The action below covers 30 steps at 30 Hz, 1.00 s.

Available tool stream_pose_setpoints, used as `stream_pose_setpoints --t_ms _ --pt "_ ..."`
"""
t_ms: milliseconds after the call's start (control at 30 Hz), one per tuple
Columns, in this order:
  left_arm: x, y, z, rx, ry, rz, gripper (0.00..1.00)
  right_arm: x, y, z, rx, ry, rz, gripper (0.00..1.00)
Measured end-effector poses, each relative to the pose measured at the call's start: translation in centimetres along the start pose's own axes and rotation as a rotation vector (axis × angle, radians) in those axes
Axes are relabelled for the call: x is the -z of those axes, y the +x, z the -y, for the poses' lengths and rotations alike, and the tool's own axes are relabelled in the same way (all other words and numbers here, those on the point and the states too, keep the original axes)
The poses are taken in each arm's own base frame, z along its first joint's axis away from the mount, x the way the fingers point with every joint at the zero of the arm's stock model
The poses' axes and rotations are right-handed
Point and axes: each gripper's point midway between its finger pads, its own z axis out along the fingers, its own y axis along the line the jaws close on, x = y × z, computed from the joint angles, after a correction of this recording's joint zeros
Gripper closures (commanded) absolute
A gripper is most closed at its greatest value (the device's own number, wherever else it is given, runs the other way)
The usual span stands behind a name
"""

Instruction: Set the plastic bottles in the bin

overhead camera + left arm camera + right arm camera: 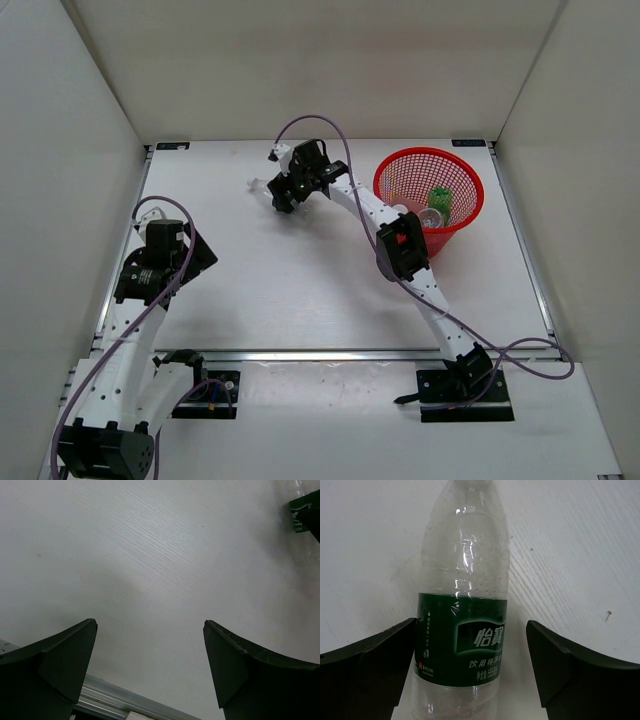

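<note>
Lying flat inside the wide-open right pincer [471,622], the dark-green-label bottle [462,645] points its neck away, lengthwise between the fingers.

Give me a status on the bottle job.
Done: the small green bottle and one clear bottle lie in the red bin. In hand: the right hand straddles the dark-green-label bottle on the table, jaws open, not gripping. Remaining: grip it and bin it. No other bottle shows outside. The left hand is open.

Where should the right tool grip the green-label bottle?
Grip the bottle at its labelled middle, from above, one finger on each long side: it lies flat on the table, and its body is straight there, narrowing toward the neck.
</note>
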Motion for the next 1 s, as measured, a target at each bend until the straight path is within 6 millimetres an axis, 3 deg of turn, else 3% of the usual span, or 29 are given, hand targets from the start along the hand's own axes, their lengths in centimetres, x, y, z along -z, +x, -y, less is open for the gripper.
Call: stream_pose_setpoints --t_ms 433,567,733,867,1000 --pt "0.6 -0.3 -0.4 -0.032 -0.007 0.034 0.01 -0.2 1.6 -1.1 0.023 0.05 -0.094 0.07" --pt "0.8 -0.6 -0.5 -0.04 -0.013 0.045 0.01 -0.3 1.8 -1.4 0.011 0.045 -0.099 0.28" --pt "1.3 -1.4 -0.4 -0.047 -0.018 0.071 0.01 -0.4 1.5 -2.1 -0.008 0.012 -0.088 0.4" --pt "1.9 -2.4 -0.3 -0.047 -0.018 0.104 0.01 0.7 -0.7 -2.4 -0.017 -0.016 -0.043 0.48" --pt "2.4 -3.4 0.2 -0.042 -0.005 0.13 0.02 3.5 -6.4 -3.0 -0.029 -0.078 0.107 0.54"
